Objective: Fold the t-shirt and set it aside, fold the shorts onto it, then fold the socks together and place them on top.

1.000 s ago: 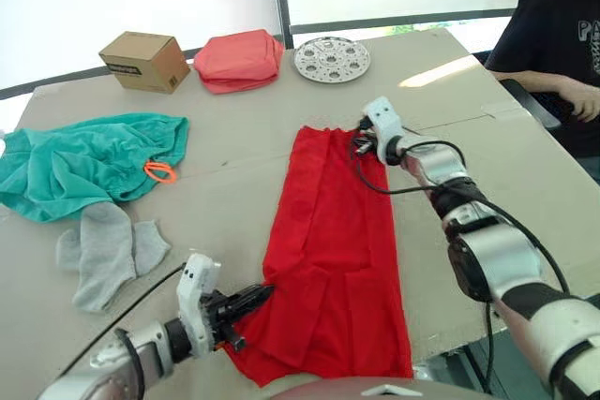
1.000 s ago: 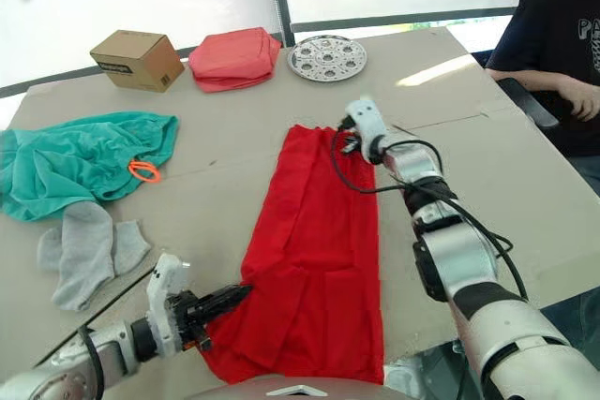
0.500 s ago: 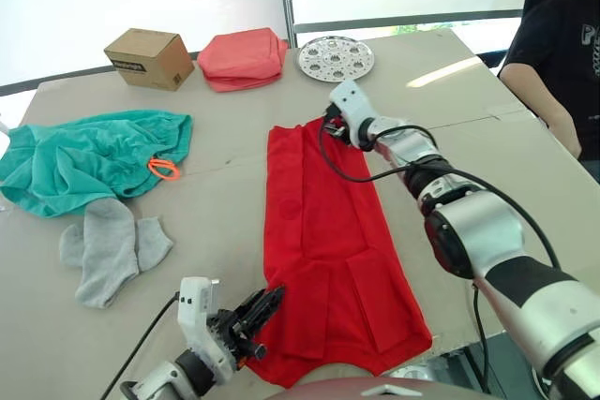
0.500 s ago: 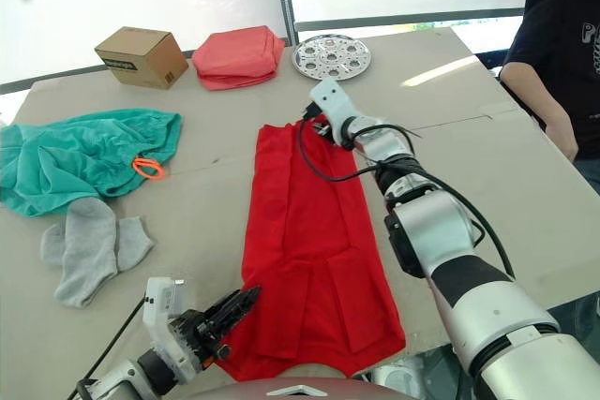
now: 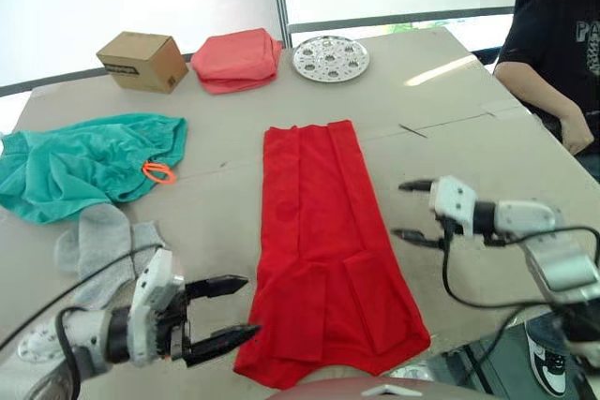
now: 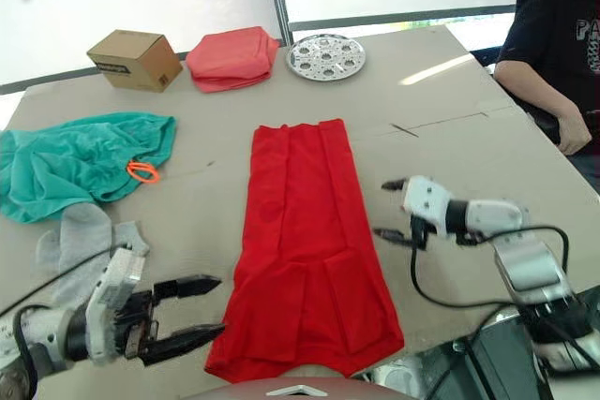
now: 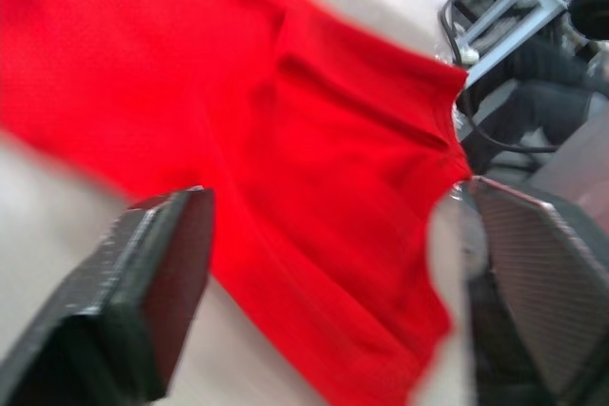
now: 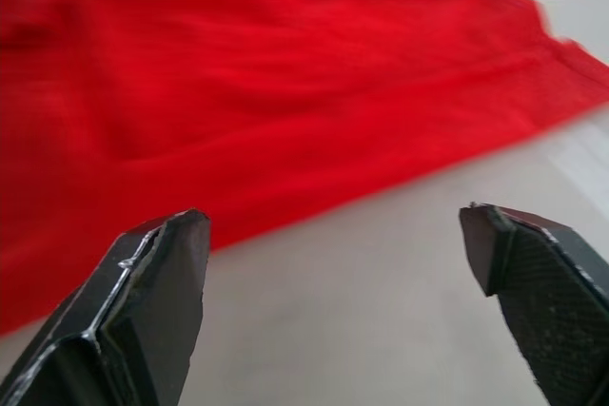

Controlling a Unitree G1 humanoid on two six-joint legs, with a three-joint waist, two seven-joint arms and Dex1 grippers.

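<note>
The red t-shirt [image 5: 323, 231] lies on the table as a long narrow strip, its sides folded in. My left gripper [image 5: 234, 308] is open just off the strip's near left corner, touching nothing. My right gripper [image 5: 410, 210] stands open beside the strip's right edge, empty, fingers pointing at the cloth. The teal shorts [image 5: 84, 161] with an orange loop lie crumpled at the left. The grey socks [image 5: 103, 241] lie loose in front of them. Both wrist views face red cloth [image 8: 285, 73] between spread fingers.
A cardboard box [image 5: 143, 61], a salmon-pink cloth bundle [image 5: 236, 58] and a perforated metal disc [image 5: 330, 57] sit along the far edge. A person in black [image 5: 553, 35] sits at the table's right. Cables trail from both arms.
Both grippers have opened and let go of the t-shirt. The right arm drew back from the strip's far end to its right side; the left now sits beside the near corner.
</note>
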